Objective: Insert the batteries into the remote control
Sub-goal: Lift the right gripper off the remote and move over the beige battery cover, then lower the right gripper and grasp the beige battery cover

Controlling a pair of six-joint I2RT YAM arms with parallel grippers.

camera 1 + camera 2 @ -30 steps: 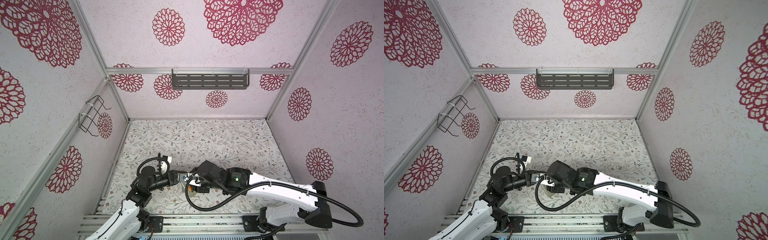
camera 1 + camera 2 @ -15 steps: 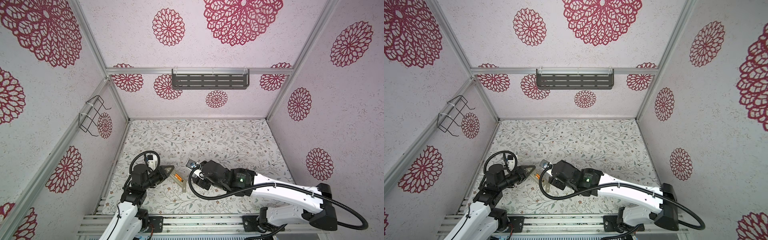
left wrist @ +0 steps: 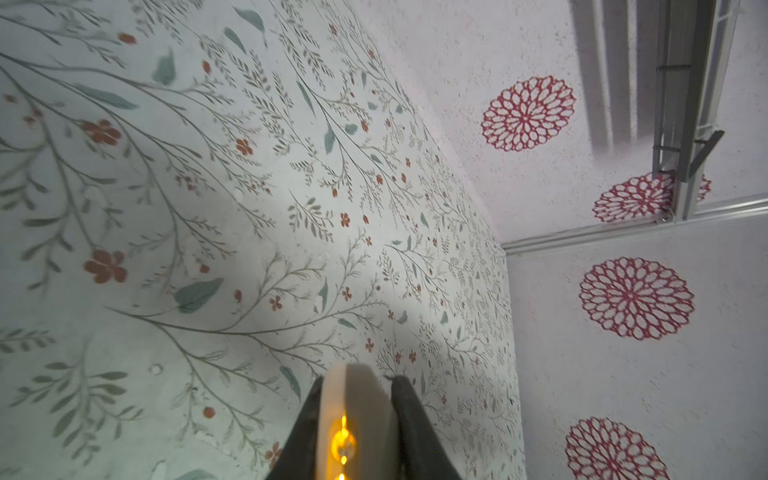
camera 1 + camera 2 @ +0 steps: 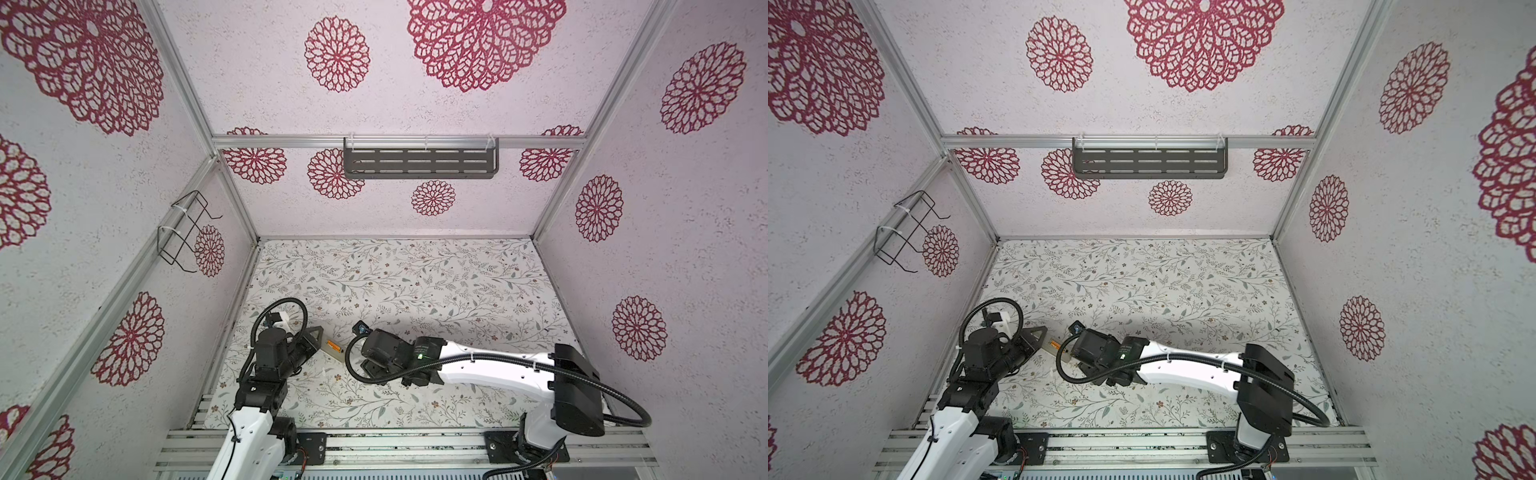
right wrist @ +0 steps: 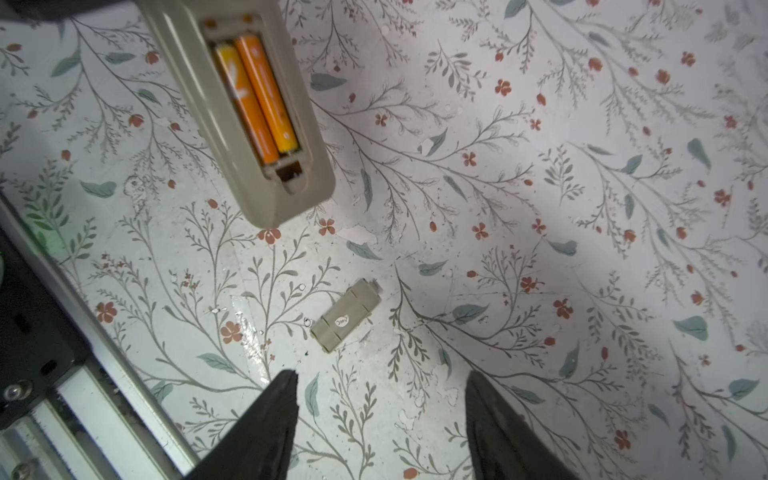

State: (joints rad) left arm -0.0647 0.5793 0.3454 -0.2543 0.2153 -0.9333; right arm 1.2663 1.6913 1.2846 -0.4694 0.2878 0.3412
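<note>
One remote control point(image 5: 199, 91), plain beige back facing up, battery slot uncovered. Held over the flowery table point(image 5: 540, 249), with one end pinched tight between the jaws of the left gripper point(image 3: 357, 380).

Two batteries point(image 5: 257, 95), both orange, lying side by side inside the slot of the remote control and touching along their length. White marks on one of them, too blurry to read.

One small beige cover point(image 5: 345, 316), flat on the table, near the free end of the remote control but not touching it. One tiny white sticker in the middle of the cover, with squiggly writing too small to read.

One right gripper point(image 5: 382, 374), a little past the free end of the remote control, above the table and close to the cover. Jaws spread wide apart, with nothing between them.

Far behind the remote control, up on the back wall, one dark grey shelf point(image 4: 419, 162) with rows of slots. Up on the side wall nearest the remote control, one black wire basket point(image 4: 187, 232).
</note>
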